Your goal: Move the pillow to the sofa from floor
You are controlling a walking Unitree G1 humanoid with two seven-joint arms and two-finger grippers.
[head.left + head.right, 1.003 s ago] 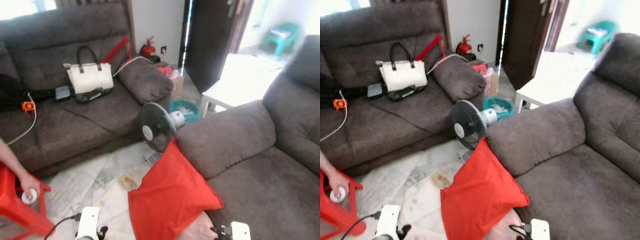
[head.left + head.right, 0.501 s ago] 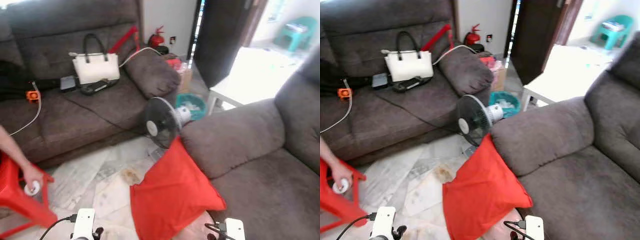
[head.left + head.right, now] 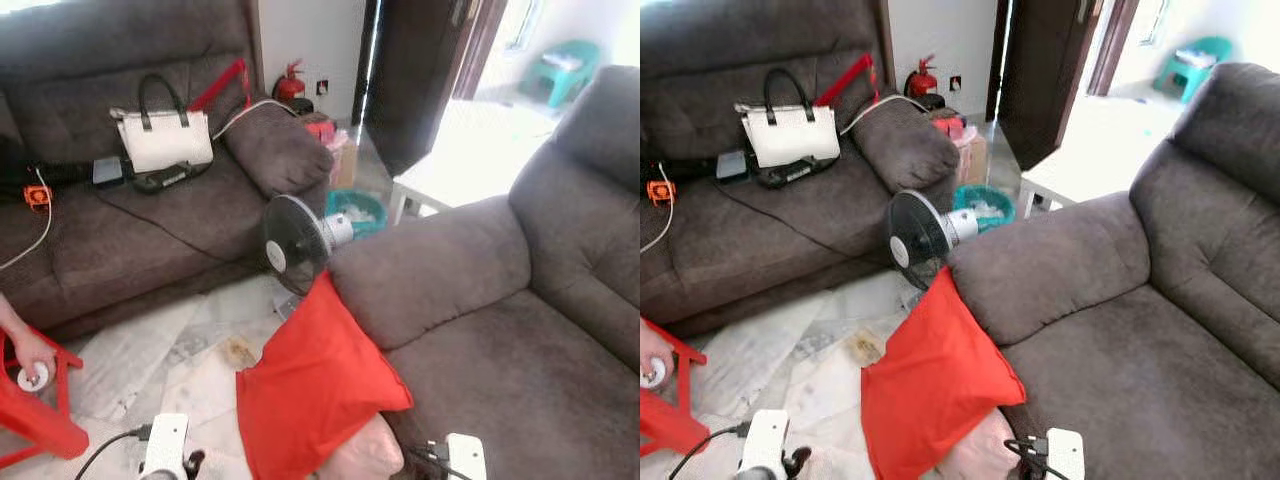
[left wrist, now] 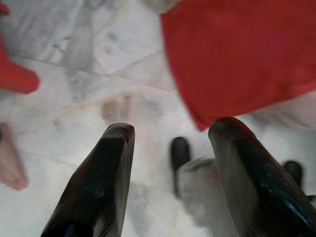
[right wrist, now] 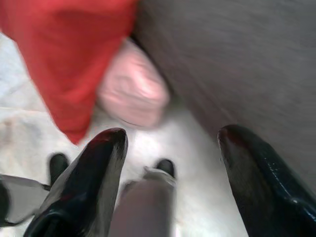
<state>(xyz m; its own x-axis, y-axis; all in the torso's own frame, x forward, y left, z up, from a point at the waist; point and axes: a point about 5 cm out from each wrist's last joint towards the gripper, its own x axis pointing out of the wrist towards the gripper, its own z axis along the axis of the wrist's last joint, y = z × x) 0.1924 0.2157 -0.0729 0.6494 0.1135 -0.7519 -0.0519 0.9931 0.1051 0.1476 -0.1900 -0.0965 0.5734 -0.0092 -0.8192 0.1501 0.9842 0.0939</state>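
A red pillow (image 3: 310, 390) stands on the marble floor, leaning against the arm of the grey sofa (image 3: 480, 330) on the right. A pink pillow (image 3: 365, 455) lies partly under its lower corner. In the left wrist view my left gripper (image 4: 170, 133) hangs open above the floor, with the red pillow (image 4: 237, 54) just beyond its fingertips. In the right wrist view my right gripper (image 5: 173, 138) is open too, low beside the sofa front (image 5: 237, 59), with the pink pillow (image 5: 133, 89) and red pillow (image 5: 69, 49) ahead of it.
A black floor fan (image 3: 290, 245) stands right behind the red pillow. A second grey sofa (image 3: 130, 220) at the left holds a white handbag (image 3: 160, 135) and cables. A person's hand (image 3: 25, 350) rests on a red stool (image 3: 35, 420) at the lower left. A white table (image 3: 440, 180) stands near the doorway.
The whole picture has shifted, so my head camera has moved: the scene sits further left than before. The red pillow, the fan and the sofas have not moved.
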